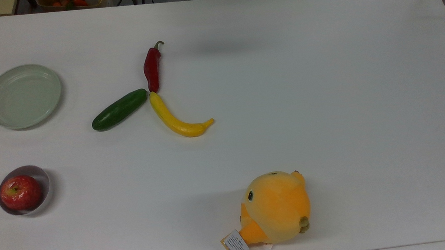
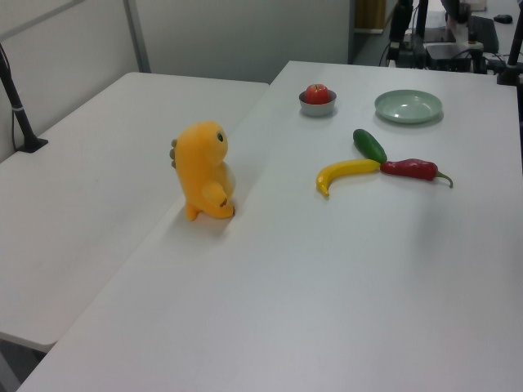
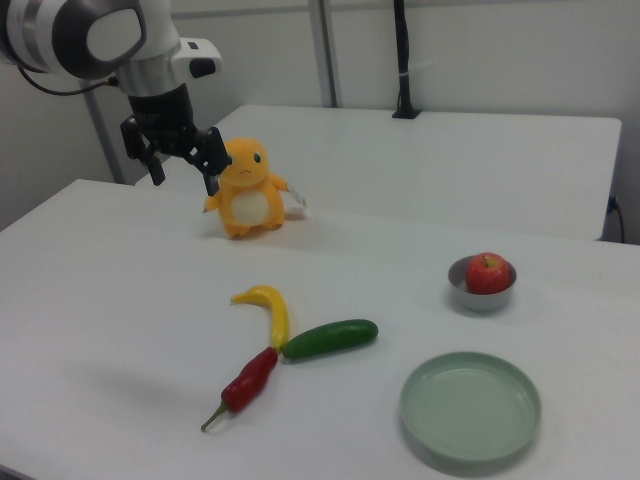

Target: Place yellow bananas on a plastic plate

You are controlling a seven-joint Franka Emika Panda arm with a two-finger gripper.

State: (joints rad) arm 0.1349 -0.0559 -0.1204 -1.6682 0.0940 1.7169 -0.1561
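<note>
Hand (image 3: 181, 160) hangs open & empty, high above the worktop (image 1: 321, 95) w/ nothing grasped yet, so banana (image 1: 177, 120) lies on it, one end touching cucumber (image 1: 119, 109) & chili (image 1: 152, 66), well apart from empty plate (image 1: 23, 96).

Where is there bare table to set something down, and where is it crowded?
Open: the top view's whole right half, beyond the banana and plush toy, and the stretch between the cucumber and the plate. Crowded: where the chili pepper, cucumber and banana tips meet.
</note>
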